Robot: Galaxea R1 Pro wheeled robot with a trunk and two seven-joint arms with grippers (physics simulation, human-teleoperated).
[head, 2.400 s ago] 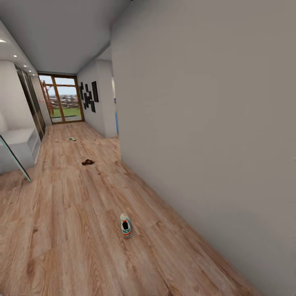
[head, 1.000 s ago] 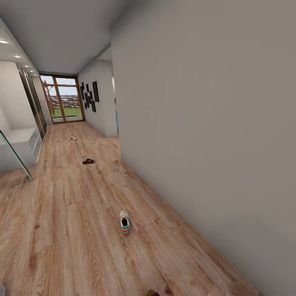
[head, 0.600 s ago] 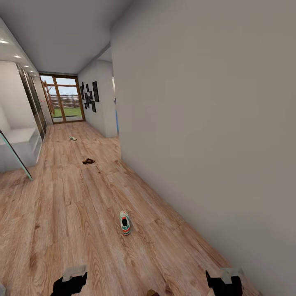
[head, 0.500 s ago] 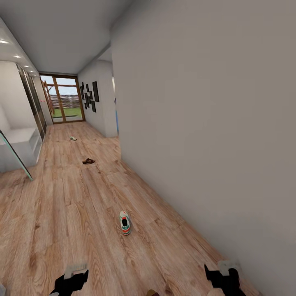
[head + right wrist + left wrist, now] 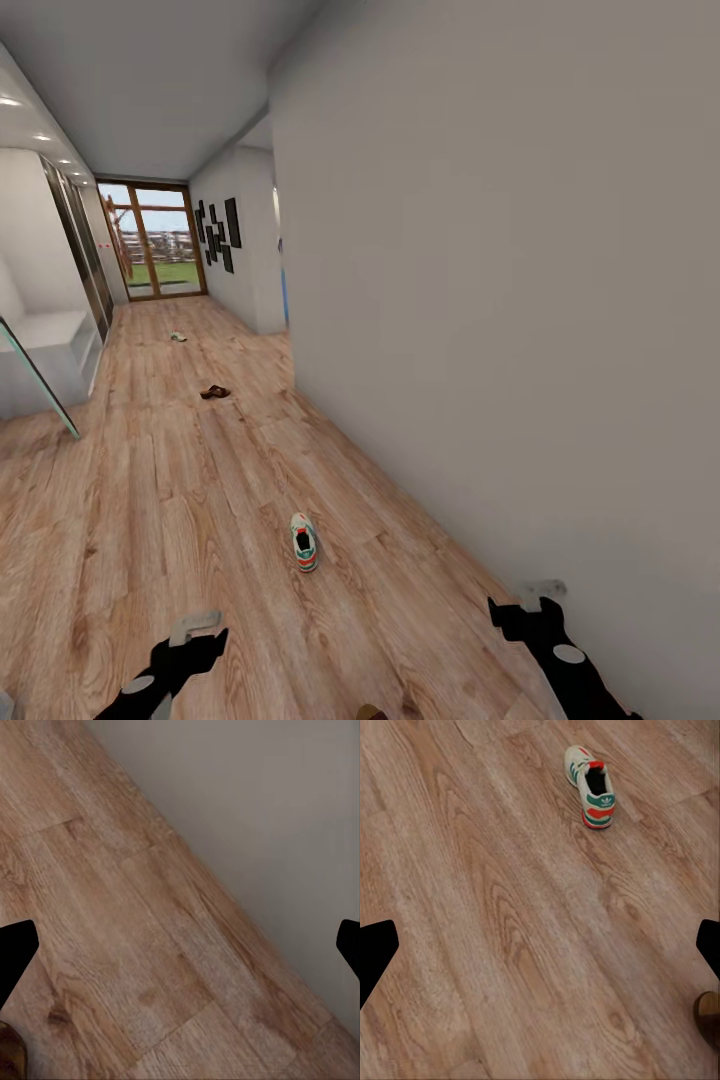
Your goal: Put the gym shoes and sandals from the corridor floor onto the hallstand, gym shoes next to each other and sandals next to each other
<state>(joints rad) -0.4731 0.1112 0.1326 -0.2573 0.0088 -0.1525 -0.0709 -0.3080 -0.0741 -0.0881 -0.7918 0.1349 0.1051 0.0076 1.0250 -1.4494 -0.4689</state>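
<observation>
We look down a grey-walled corridor; one gym shoe [image 5: 304,541] lies on the wood-plank floor [image 5: 180,500]; both claws spread, empty.

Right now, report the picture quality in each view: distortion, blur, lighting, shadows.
Head view: wide-angle warp bends the grey wall and ceiling; the near gym shoe is sharp, the far sandal tiny and vague; the glass door glows bright. Left wrist view: crisp wood grain, soft even light, faint shadow beside the shoe. Right wrist view: floor slightly soft, no glare.
</observation>
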